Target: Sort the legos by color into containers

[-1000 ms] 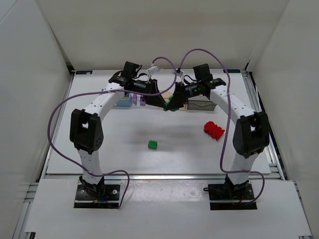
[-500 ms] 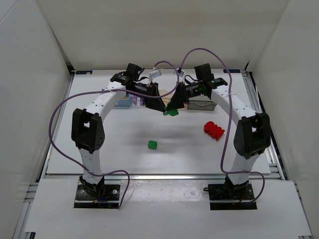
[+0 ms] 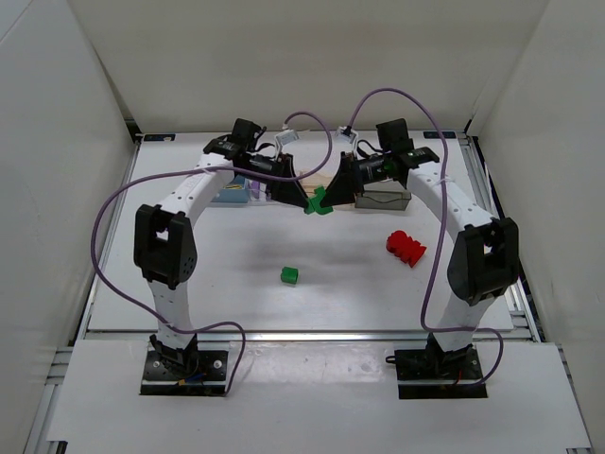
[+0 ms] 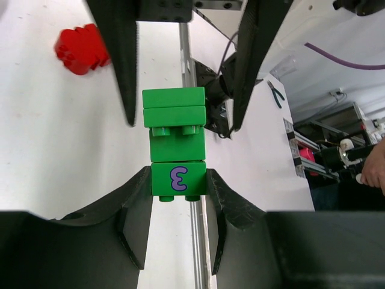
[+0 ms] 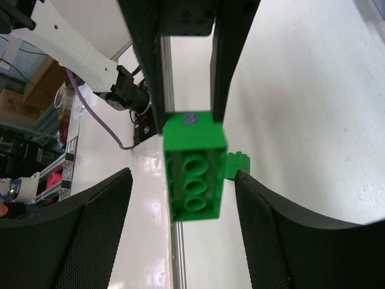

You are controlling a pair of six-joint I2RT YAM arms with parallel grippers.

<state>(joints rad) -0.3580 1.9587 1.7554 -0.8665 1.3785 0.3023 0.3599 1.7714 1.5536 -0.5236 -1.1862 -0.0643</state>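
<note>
One green lego stack [image 4: 174,129], its numbered end clamped in left gripper [image 4: 178,183]. Right gripper [image 5: 183,179] jaws parted, straddling stack's other end, untouching. Red lego [image 3: 406,247] well apart from stack.

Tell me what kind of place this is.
Most likely a robotics lab test cell: a left arm and a right arm are bolted to a white table boxed in by white walls. Pliers lie on a surface beyond.
</note>
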